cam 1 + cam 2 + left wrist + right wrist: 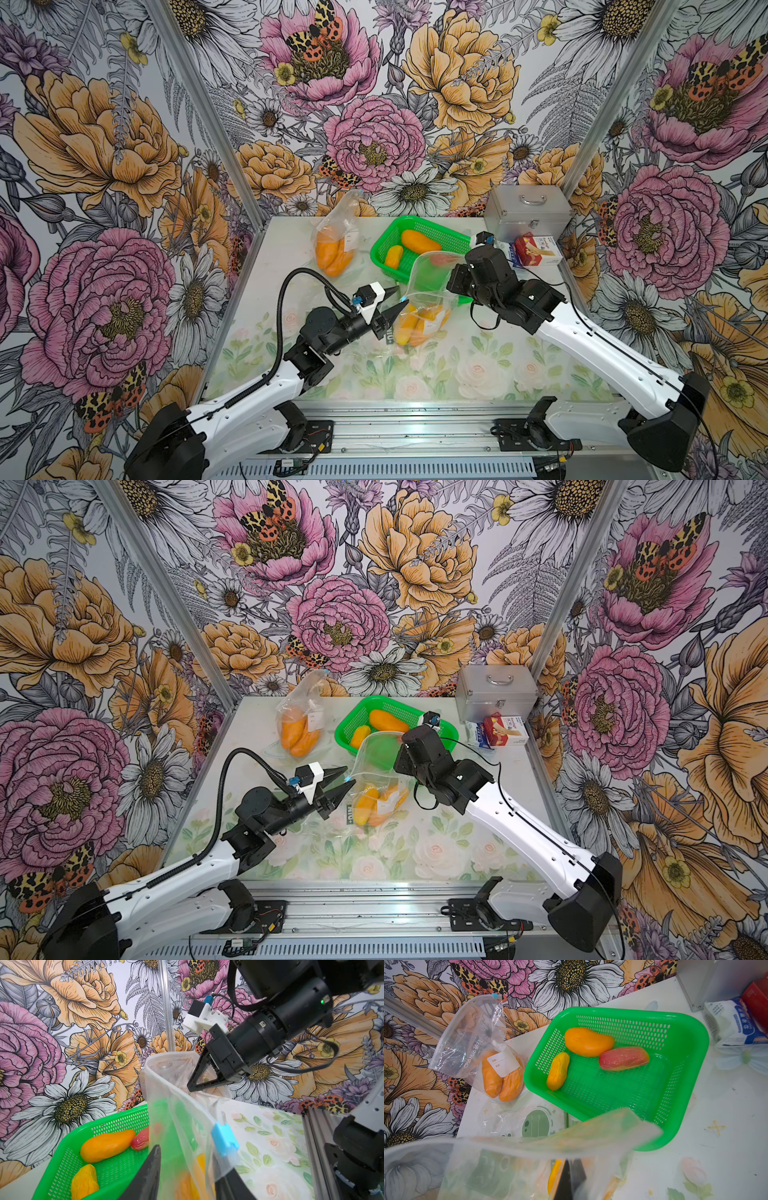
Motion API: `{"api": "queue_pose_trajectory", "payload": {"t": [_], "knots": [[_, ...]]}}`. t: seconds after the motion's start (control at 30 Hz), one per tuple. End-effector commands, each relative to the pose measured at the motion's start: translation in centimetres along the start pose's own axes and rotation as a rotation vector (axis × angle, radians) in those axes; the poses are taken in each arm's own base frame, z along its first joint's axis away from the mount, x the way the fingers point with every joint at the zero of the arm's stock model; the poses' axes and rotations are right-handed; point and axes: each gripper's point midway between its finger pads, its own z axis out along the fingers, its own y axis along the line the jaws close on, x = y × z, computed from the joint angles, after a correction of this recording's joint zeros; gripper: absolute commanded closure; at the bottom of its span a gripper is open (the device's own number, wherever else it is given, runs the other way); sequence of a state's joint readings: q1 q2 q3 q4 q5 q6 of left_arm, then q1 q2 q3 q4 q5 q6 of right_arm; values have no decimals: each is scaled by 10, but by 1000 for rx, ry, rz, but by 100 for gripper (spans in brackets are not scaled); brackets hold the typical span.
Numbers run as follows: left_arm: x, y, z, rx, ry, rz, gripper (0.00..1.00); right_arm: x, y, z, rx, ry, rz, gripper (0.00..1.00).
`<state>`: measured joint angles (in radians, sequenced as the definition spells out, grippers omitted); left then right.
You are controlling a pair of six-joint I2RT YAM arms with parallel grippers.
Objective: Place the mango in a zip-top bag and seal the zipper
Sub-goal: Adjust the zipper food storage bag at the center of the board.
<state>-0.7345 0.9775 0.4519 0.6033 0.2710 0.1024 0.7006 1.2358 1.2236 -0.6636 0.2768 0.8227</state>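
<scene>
Glossy plastic bag [428, 278], plastic basket [623, 1024], metal case [528, 212]

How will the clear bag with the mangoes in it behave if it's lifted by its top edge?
Probably floppy: the bag is thin film, held up where the right gripper pinches its rim. Likely bottom-heavy: the mangoes sit low, so it should hang and swing. The smooth plastic may slip.
</scene>
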Motion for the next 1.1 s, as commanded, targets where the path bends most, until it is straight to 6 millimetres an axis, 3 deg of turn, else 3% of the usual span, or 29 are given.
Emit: {"api": "queue_pose_trajectory", "payload": {"t": [0.0,0.1,0.3,0.47,0.6,0.73,0.87,0.97,1.07], "knots": [[-15,0,4,20,-33,-14,82,-7,0,-8,-11,-22,5,99],[-27,8,3,2,-59,-21,100,-7,4,-15,-39,-21,-8,99],[-45,27,0,-16,-65,-13,100,-17,-8,-42,-20,-62,-9,99],[-43,44,5,-2,-38,-22,100,-24,-26,-67,26,-106,-10,96],[-43,45,12,61,-24,-33,100,-26,-33,-80,34,-125,-10,91],[-33,47,18,107,6,-49,100,-19,-30,-71,30,-88,-29,79],[-11,57,21,122,56,-83,100,-14,-21,-59,22,-41,-90,61],[-2,64,23,144,76,-97,100,-27,-5,-67,-24,-58,-183,48],[-6,67,26,163,71,-96,100,-46,25,-84,-126,-83,-316,35]]}}
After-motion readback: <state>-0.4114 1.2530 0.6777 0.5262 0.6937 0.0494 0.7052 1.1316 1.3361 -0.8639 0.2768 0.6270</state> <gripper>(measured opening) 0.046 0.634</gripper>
